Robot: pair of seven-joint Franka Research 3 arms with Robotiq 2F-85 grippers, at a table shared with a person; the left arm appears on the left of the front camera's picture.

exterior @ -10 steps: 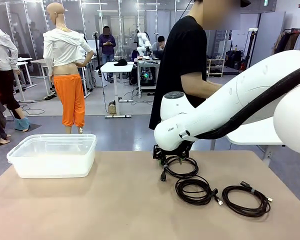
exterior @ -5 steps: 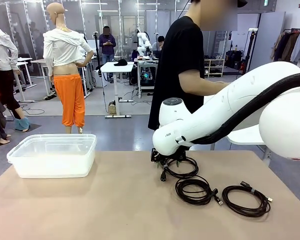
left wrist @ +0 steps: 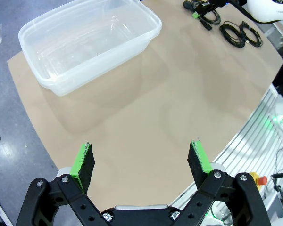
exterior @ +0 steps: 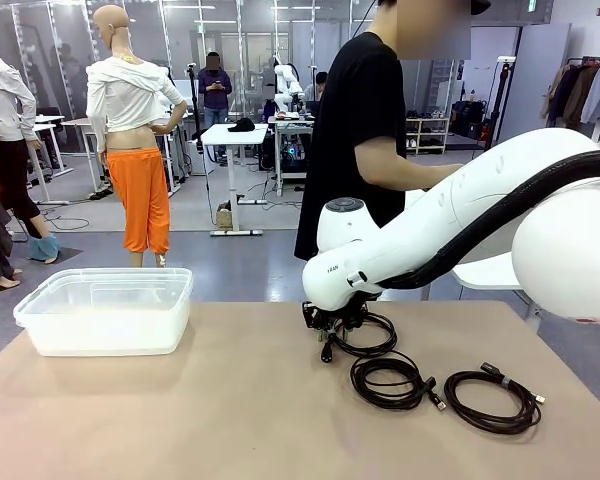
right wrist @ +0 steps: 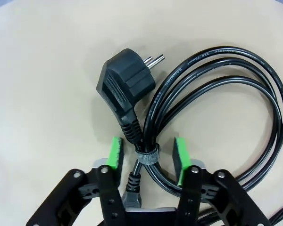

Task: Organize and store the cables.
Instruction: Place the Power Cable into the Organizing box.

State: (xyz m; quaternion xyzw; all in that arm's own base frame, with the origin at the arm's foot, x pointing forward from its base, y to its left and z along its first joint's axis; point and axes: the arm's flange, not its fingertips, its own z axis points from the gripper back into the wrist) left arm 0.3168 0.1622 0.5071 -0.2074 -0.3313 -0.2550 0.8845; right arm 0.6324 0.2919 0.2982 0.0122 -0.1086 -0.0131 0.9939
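Right claw (right wrist: 147, 151): down on the table (exterior: 180, 420), astride the first of the cables, a black power cord (right wrist: 212, 108). Green pads (right wrist: 115, 150) stand either side of the grey strap (right wrist: 146, 157) that binds the coil. A sliver of gap shows on both sides, so the jaws are part-way in and not yet clamped: nothing gripped.

The relation that matters: the strapped bundle runs straight up between the pads, across their closing line. A squeeze here should catch all strands at once. The plug (right wrist: 125, 84) lies just beyond the strap, its two round pins pointing up and to the right in this view. The loops swing off to the right.

Writing: white print runs along the cord's sheath, too small for me to read with confidence.

Further along the table, second coil (exterior: 388, 382) and third coil (exterior: 490, 400) lie flat, close together, untouched.

Left claw (left wrist: 141, 160): wide open, holding nothing, hovering over bare table well away from the cords. The right arm is plainly the nearer one.

Clear plastic bin (exterior: 105, 320) sits empty at the table's far left; I judge it the store.

A person (exterior: 355, 130) stands beyond the far edge.
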